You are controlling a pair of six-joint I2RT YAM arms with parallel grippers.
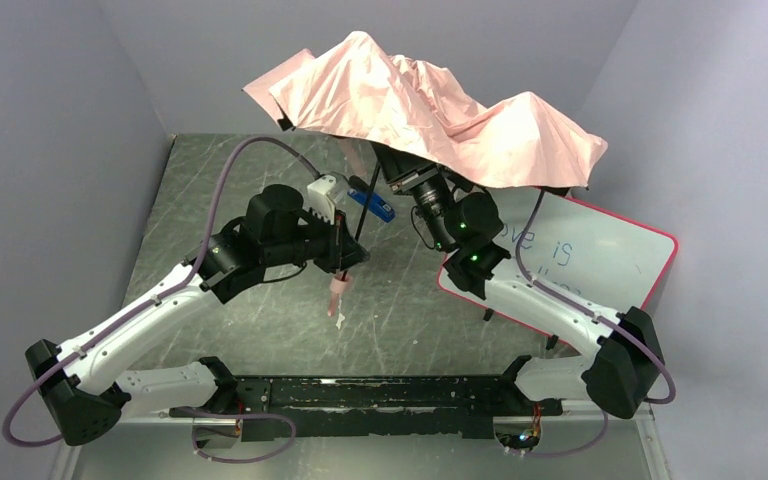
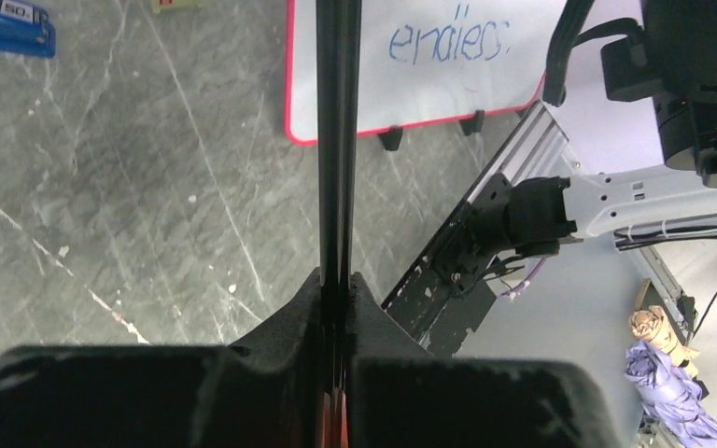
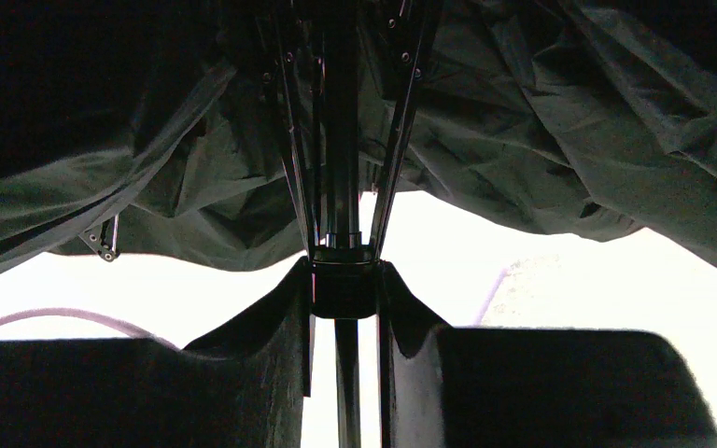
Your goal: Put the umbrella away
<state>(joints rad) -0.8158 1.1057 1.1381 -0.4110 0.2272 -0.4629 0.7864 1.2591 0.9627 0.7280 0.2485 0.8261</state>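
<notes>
Left gripper [image 2: 339, 280]: fingers together, clamped on the thin black shaft [image 2: 338, 140] of the umbrella [image 1: 430, 110], low on the shaft and just above the pink handle [image 1: 336, 293].

Right gripper [image 3: 341, 280]: fingers pinched on the black sliding hub where the ribs [image 3: 291, 159] meet. It sat high on the shaft, up under the canopy [image 3: 541, 121], which hid it from the top camera.

Umbrella held off the table [image 1: 260, 180] between the two grippers. Long axis ran from the handle, below the left gripper, up and away to the canopy beyond the right gripper, leaning slightly to the right. Handle pointed down at the table; could not tell whether its tip touched. Canopy loose and rumpled, pink side up, black underside draped around the right gripper.

Room: grey walls [image 1: 50, 150] closed in on the left, the right and behind the canopy, whose edges came near the back and right walls. Bare table lay left of the left gripper.

Blue-and-black stapler [image 1: 372, 203] lay on the table just beyond the left gripper, near the shaft. Its label was too small to read.

Red-rimmed whiteboard [image 1: 600, 250] stood under the right arm. Blue handwriting showed "ove is" from the top camera and something like "endless" from the left wrist camera.
</notes>
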